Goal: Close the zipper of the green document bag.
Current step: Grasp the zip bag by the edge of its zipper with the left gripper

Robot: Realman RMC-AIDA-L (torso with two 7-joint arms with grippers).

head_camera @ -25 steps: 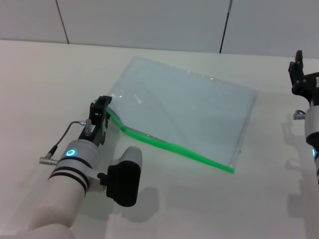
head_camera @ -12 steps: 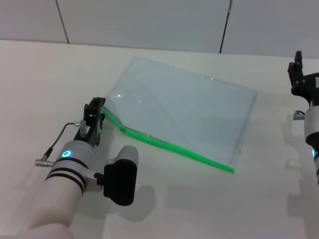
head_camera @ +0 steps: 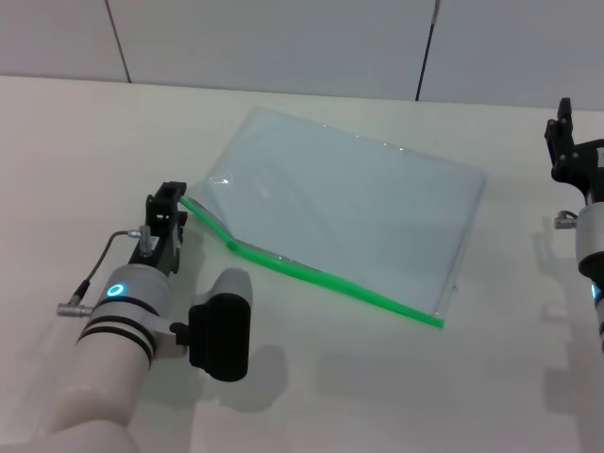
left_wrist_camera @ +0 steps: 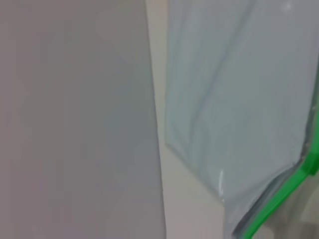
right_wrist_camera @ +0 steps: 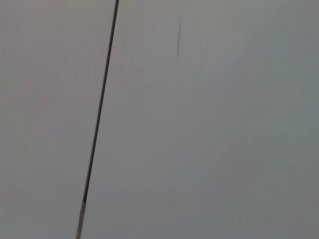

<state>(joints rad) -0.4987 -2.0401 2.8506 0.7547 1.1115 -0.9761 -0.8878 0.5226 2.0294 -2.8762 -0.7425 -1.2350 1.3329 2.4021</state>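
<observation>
A large, flat green document bag [head_camera: 349, 212] of pale, see-through bluish plastic lies on a cream-white table [head_camera: 85, 142], roughly in the middle of the robot's reach and turned at an angle, so one corner points away toward the grey wall panels [head_camera: 274, 42]. Its bright green zipper [head_camera: 321, 276] runs along the long edge nearest the robot, from the bag's left corner down to its near right corner. Toward the left end the green strip lifts off the table and bows upward, and the plastic behind it rises with it; the rest of the bag lies flat. I cannot make out the slider.

The left gripper [head_camera: 168, 203] is at that raised left end of the zipper, low over the table, its black fingers pointing away from the robot and reaching right up to the tip of the green strip. Whether the fingers are pinching the strip or merely beside it, I cannot tell. The left wrist view shows the bag's plastic close up, with the green edge [left_wrist_camera: 279, 199] crossing one corner.

The right gripper [head_camera: 570, 142] is held up well to the right of the bag, near the table's right side, touching nothing. Its fingers are open. Its wrist view shows only the grey wall panels.
</observation>
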